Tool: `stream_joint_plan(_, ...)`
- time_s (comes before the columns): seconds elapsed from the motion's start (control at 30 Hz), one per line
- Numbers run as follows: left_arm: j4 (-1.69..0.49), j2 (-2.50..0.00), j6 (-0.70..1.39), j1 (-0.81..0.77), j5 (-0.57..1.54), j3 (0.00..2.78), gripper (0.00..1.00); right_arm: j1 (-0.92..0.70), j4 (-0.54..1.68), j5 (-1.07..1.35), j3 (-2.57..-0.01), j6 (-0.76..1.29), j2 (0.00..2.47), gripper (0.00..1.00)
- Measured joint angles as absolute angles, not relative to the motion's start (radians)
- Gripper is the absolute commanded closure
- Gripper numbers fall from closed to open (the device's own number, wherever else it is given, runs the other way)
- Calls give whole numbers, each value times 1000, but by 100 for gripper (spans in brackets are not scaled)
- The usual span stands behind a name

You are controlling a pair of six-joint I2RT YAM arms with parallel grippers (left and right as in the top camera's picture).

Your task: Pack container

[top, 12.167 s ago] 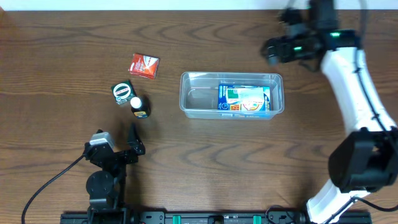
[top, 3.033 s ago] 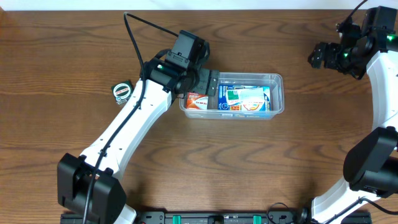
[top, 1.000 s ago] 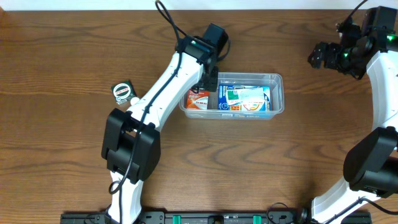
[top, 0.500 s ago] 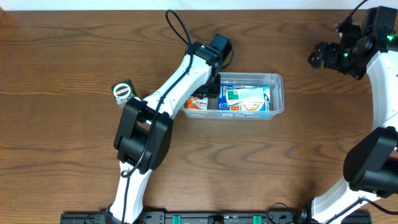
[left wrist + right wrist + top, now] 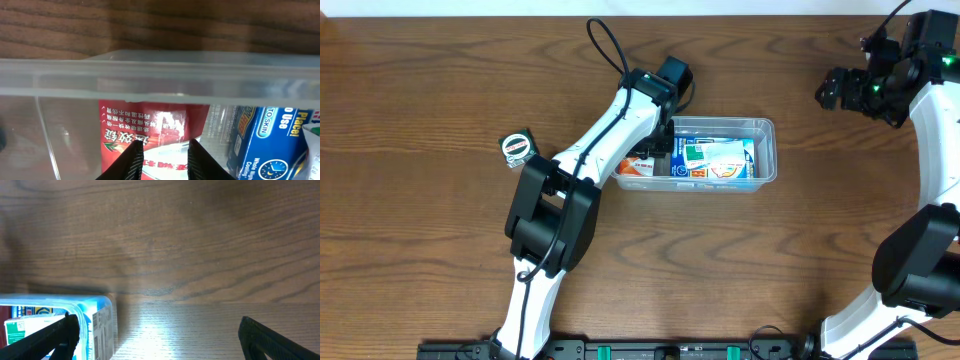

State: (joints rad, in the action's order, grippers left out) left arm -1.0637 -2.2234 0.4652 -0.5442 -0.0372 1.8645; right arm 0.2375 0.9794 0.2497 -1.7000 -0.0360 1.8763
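The container (image 5: 772, 150) is seen lying lengthwise across the middle of the table (image 5: 420, 80), and the left gripper (image 5: 162, 159) is held down inside its left end. From the left wrist, the clear rim is seen running straight across just beyond the fingers (image 5: 131, 161). The jaws are set with only a narrow gap, and nothing is seen pinched in it. Through that gap the red packet (image 5: 150, 122) is made out, lying flat on the container floor at the left end. Just beside the packet, the middle and right of the container are filled by a blue-and-white carton (image 5: 712, 160). A green item (image 5: 518, 148) is left out on the table, well apart from the container's left end. The right gripper (image 5: 159, 330) is held off beyond the container's right end, well apart from it. Its jaws are spread wide, with mostly bare wood framed between them. The container's end, with the carton showing through it, is caught at the lower left of the right wrist view.
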Motion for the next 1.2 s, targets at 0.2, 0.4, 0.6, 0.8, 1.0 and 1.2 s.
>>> stream_joint_plan(0.2, -1067, -2224, 471, -544, -51, 1861, 70, 237, 979, 250, -1700, -36, 1876, 1)
stream_joint_plan(0.4, -1076, -2224, 475, -544, -83, 1861, 70, 237, 979, 250, -1700, -36, 1876, 1)
stream_joint_plan(0.6, -1078, -2224, 475, -545, -90, 1861, 70, 237, 979, 250, -1700, -36, 1876, 1)
stream_joint_plan(0.8, -1074, -2224, 475, -553, -94, 1850, 70, 237, 979, 250, -1700, -36, 1876, 1)
stream_joint_plan(1.0, -1065, -2224, 476, -566, -97, 1839, 69, 237, 979, 250, -1700, -36, 1876, 1)
stream_joint_plan(1.2, -1050, -2224, 476, -580, -97, 1839, 69, 237, 979, 250, -1700, -36, 1876, 1)
